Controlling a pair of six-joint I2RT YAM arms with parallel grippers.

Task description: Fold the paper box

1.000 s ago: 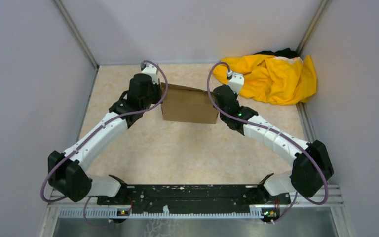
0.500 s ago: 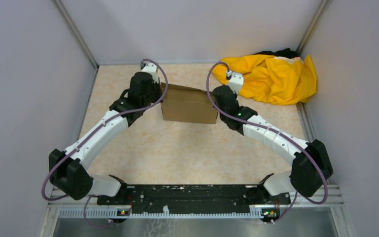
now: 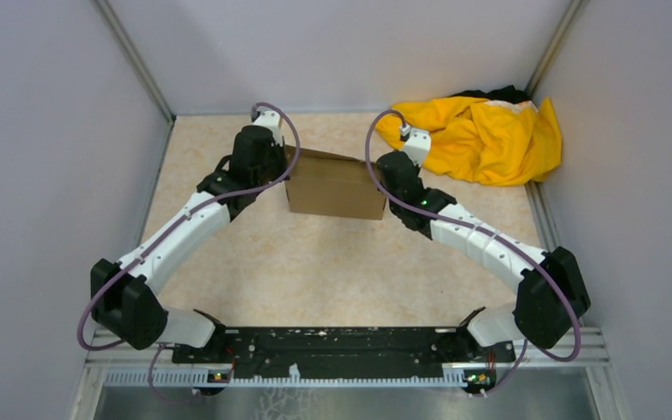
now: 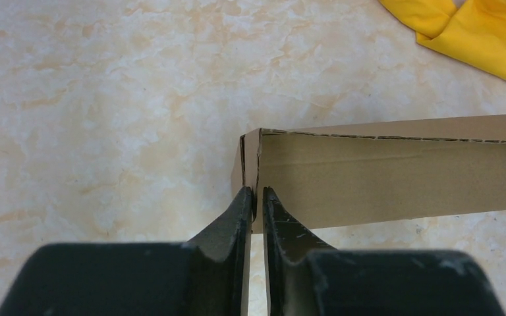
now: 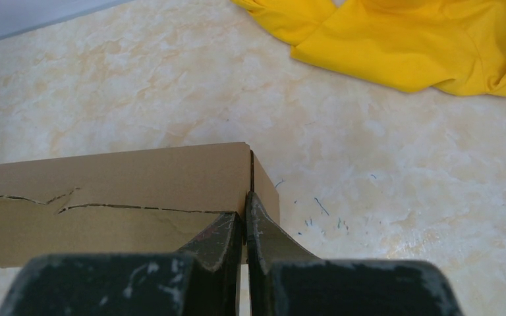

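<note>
The paper box (image 3: 334, 186) is plain brown cardboard, standing on edge at the table's far middle between both arms. My left gripper (image 3: 282, 171) is shut on the box's left end; in the left wrist view the jaws (image 4: 255, 197) pinch a thin side flap of the box (image 4: 382, 178). My right gripper (image 3: 383, 185) is shut on the box's right end; in the right wrist view the jaws (image 5: 245, 217) pinch the corner flap of the box (image 5: 118, 191), which has a perforated crease line.
A crumpled yellow cloth garment (image 3: 486, 136) lies at the back right corner, also in the right wrist view (image 5: 421, 39) and the left wrist view (image 4: 474, 33). Grey walls enclose the marbled table (image 3: 332, 271) on three sides.
The left arm has shifted slightly; its elbow moved a little right. The box and the right arm have held still.
</note>
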